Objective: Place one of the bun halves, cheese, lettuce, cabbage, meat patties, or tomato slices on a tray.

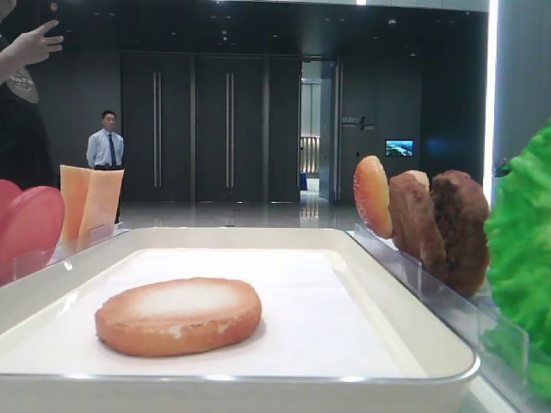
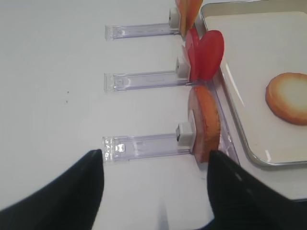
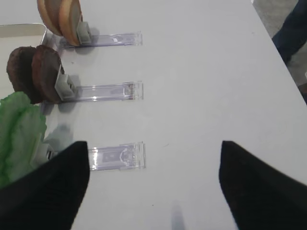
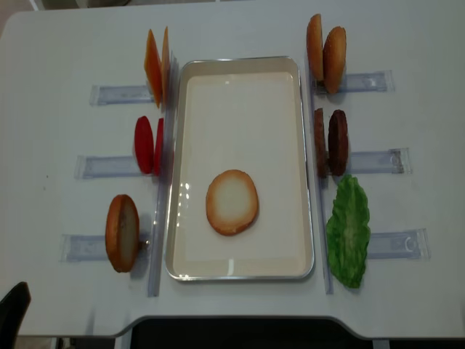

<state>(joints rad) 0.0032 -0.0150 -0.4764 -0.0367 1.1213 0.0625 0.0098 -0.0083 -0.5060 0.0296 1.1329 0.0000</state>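
Note:
A flat bun half (image 4: 232, 201) with a pale toasted face lies on the white tray (image 4: 240, 102); it also shows in the exterior high view. Left of the tray stand cheese (image 4: 157, 65), tomato slices (image 4: 147, 145) and an upright bun half (image 2: 205, 122). To its right are two bun halves (image 4: 325, 54), meat patties (image 4: 331, 142) and lettuce (image 4: 349, 229). No cabbage is in view. My left gripper (image 2: 156, 191) is open and empty over the table beside the near-left rack. My right gripper (image 3: 153, 187) is open and empty beside the lettuce rack.
Clear plastic racks (image 4: 109, 94) hold the food upright along both long sides of the tray. The table's front edge (image 4: 232, 320) runs just below the tray. A man (image 1: 106, 142) stands far back, and someone's leg (image 3: 290, 28) is beyond the table's right edge.

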